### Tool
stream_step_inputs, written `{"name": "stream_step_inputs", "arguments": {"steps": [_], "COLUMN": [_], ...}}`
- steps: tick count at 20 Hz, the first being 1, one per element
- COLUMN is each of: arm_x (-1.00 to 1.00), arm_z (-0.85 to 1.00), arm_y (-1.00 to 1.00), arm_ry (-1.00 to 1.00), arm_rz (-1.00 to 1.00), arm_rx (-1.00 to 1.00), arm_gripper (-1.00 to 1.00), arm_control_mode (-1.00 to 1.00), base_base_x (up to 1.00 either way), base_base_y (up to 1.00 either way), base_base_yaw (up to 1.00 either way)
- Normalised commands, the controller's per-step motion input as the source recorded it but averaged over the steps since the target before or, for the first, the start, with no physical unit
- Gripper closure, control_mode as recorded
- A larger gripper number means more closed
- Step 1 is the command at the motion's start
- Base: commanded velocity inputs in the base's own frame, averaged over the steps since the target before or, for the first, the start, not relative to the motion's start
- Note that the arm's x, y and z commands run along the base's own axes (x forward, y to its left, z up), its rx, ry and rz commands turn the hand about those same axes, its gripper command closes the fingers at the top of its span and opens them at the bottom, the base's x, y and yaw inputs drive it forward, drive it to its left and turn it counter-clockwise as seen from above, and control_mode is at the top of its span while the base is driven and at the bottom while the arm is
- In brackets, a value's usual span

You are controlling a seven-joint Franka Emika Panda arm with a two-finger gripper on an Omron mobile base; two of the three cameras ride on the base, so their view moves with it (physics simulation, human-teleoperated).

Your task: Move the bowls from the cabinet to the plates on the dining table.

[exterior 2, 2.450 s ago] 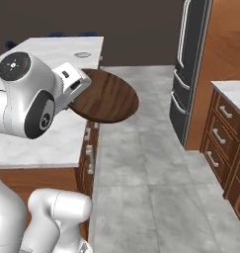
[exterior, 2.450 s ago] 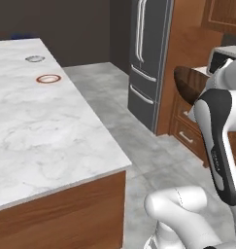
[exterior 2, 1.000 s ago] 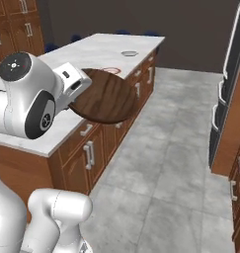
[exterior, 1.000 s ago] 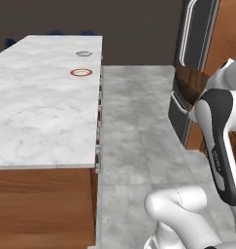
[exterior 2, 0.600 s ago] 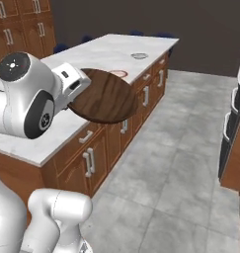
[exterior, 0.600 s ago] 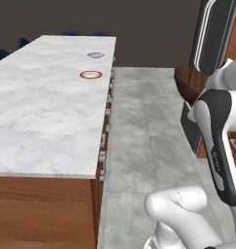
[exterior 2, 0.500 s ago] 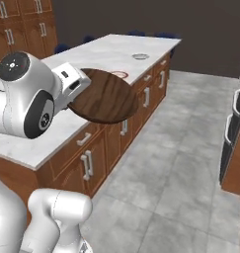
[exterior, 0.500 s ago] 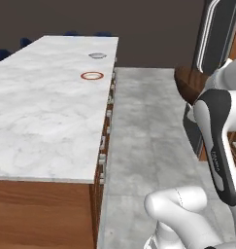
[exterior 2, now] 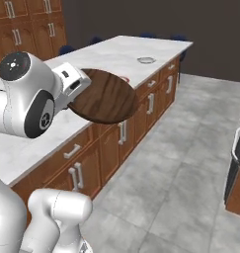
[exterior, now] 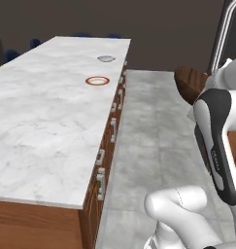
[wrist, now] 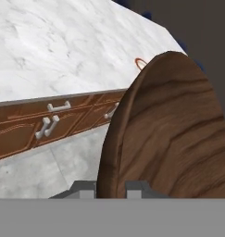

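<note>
One dark brown wood-grained bowl is gripped at its rim by the closed gripper. It is held beside the marble dining table, above the floor

The left base view looks forward and down along the dining table, which fills its left half. The right base view sees the same table from the other side, in its upper left. The hand view sits close behind the wooden bowl, facing the table's drawers.
</note>
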Motion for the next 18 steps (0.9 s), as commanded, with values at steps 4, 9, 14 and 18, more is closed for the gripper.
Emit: {"name": "stream_step_inputs", "arguments": {"steps": [4, 9, 14, 18], "arm_x": [0.0, 0.0, 0.0, 0.0], "arm_z": [0.0, 0.0, 0.0, 0.0], "arm_y": [0.0, 0.0, 0.0, 0.0], "arm_ry": [0.0, 0.0, 0.0, 0.0], "arm_rz": [0.0, 0.0, 0.0, 0.0], "arm_rx": [0.0, 0.0, 0.0, 0.0], "arm_gripper": [1.0, 1.0, 1.0, 1.0], "arm_control_mode": [1.0, 1.0, 1.0, 1.0], "base_base_x": [0.46, 0.44, 0.42, 0.41], "base_base_y": [-0.52, -0.53, -0.55, -0.55], "base_base_yaw": [0.21, 0.21, 0.22, 0.21]}}
